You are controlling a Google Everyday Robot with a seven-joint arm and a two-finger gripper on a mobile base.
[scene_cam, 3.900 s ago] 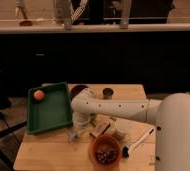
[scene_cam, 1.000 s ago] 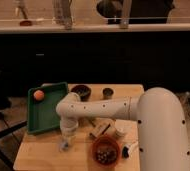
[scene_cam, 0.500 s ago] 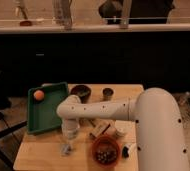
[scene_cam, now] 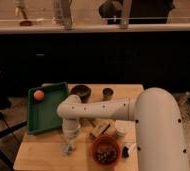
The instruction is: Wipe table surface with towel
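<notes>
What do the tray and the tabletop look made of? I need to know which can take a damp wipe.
Tray: probably plastic, dark green, smooth, with a moulded raised rim. Table surface: looks like light tan wood, matte. The gripper, shut, points down at it beside the tray, with a small pale lump at its fingertips, possibly the towel.

green tray (scene_cam: 45, 116) on the left, orange ball (scene_cam: 39, 94) sitting in its far corner | dark bowl (scene_cam: 81, 91) just past the tray | small dark cup (scene_cam: 107, 93) near it | orange bowl (scene_cam: 106, 149) up front with dark bits inside | dark cabinet front (scene_cam: 93, 57) behind
</notes>
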